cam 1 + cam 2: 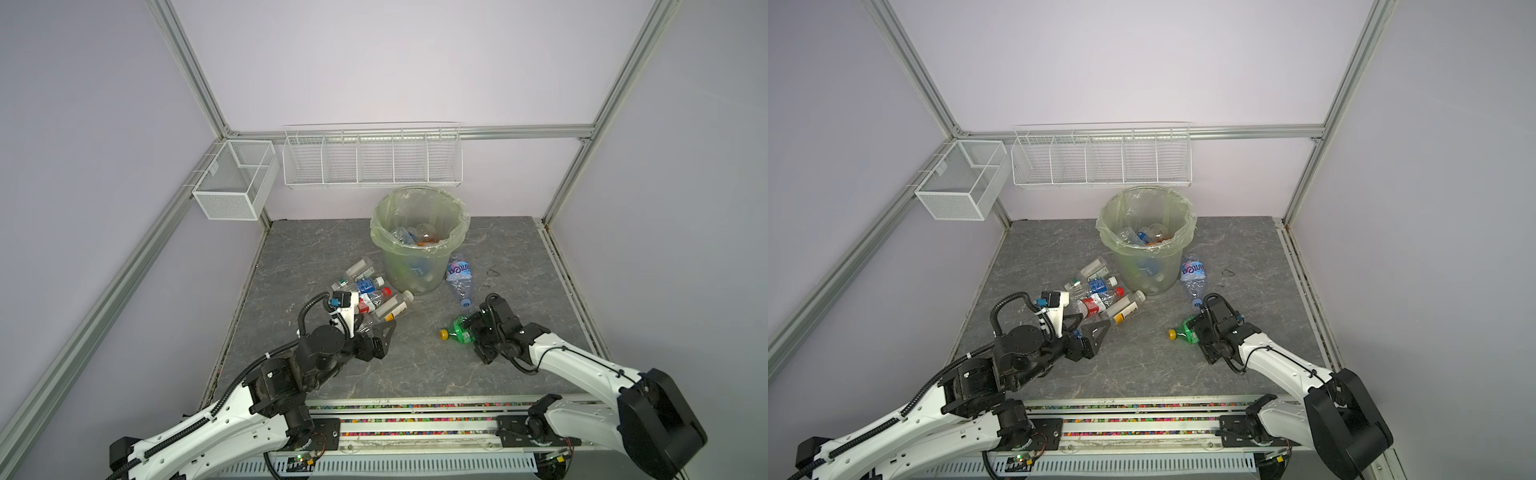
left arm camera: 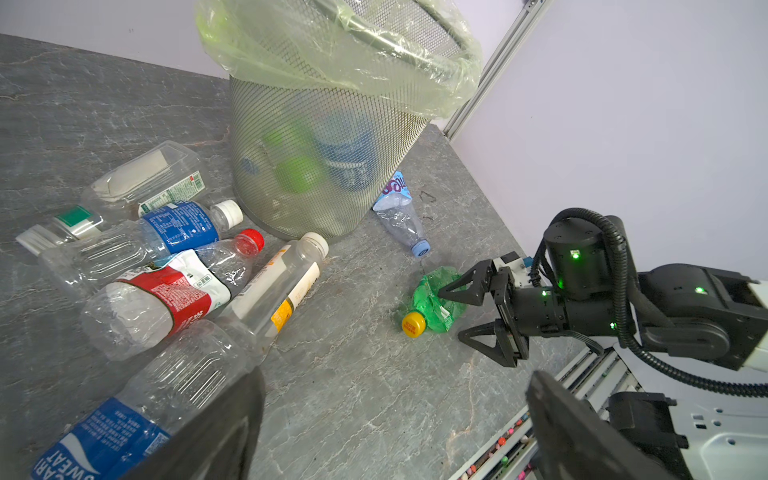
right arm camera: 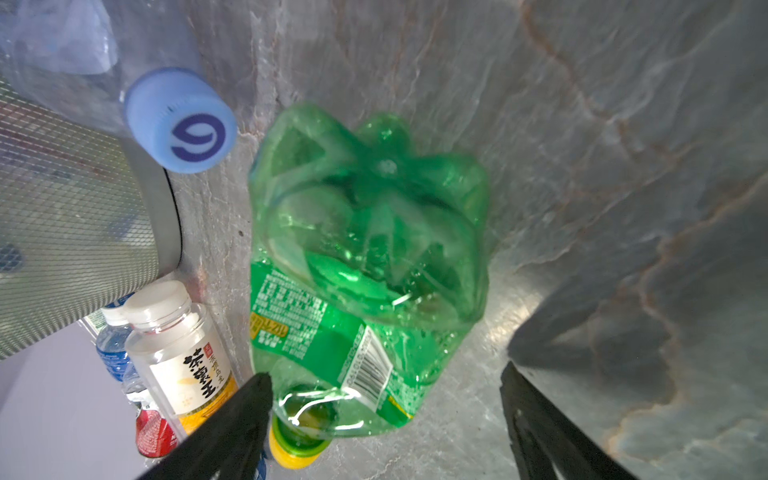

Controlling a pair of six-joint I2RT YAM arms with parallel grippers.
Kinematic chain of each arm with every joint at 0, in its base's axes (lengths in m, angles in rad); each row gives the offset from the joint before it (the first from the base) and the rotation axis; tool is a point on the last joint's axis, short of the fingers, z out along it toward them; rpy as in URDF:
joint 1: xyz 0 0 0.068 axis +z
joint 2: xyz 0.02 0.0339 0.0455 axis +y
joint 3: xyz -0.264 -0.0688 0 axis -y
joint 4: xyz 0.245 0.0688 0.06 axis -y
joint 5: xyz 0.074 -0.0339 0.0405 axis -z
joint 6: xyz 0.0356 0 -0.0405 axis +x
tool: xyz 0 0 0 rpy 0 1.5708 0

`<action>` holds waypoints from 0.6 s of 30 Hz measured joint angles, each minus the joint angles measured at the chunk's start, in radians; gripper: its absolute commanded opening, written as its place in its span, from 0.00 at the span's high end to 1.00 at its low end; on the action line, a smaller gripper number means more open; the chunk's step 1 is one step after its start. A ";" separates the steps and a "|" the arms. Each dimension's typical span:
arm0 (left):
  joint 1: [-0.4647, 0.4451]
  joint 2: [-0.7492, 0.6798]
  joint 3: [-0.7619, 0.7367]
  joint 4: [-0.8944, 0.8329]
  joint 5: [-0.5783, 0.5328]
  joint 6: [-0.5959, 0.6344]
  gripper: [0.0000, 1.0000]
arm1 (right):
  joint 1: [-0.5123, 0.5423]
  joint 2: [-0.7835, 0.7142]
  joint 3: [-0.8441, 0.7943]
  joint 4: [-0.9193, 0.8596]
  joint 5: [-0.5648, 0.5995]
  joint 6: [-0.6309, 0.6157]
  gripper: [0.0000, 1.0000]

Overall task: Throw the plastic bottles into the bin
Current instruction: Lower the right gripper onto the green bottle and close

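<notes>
The bin [image 1: 419, 245] [image 1: 1144, 249] [image 2: 324, 145], lined with a pale green bag, stands at the back with some bottles inside. A crushed green bottle [image 1: 457, 330] [image 2: 432, 303] [image 3: 365, 257] with a yellow cap lies between the fingers of my open right gripper [image 1: 473, 332] [image 3: 382, 374]. Several clear bottles [image 1: 365, 291] [image 1: 1096, 295] lie heaped left of the bin. My left gripper [image 1: 372, 328] [image 2: 395, 415] is open over bare table at the heap's near edge, one finger beside a blue-labelled bottle [image 2: 137, 407]. A clear bottle with a pale-blue cap [image 1: 460, 278] [image 3: 178, 120] lies right of the bin.
Two white wire baskets [image 1: 372, 160] [image 1: 235, 183] hang on the back wall and left frame. A metal rail with coloured beads [image 1: 415, 419] runs along the table's front edge. A small dark scrap [image 1: 493, 271] lies right of the bin.
</notes>
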 measured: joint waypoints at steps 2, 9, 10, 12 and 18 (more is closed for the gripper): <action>0.000 -0.006 0.000 -0.001 0.000 -0.002 0.03 | -0.004 0.018 0.002 0.003 0.001 0.000 0.11; -0.001 -0.018 0.000 -0.007 0.000 -0.003 0.03 | -0.013 0.098 0.048 0.009 -0.001 0.003 0.11; -0.002 -0.019 0.000 -0.007 0.000 -0.003 0.03 | -0.015 0.106 0.053 0.011 -0.003 0.005 0.11; -0.002 -0.021 0.000 -0.009 0.000 -0.003 0.03 | -0.020 0.125 0.065 0.018 -0.010 0.007 0.11; -0.002 -0.025 0.000 -0.016 0.000 -0.003 0.03 | -0.032 0.185 0.109 0.032 -0.032 0.007 0.11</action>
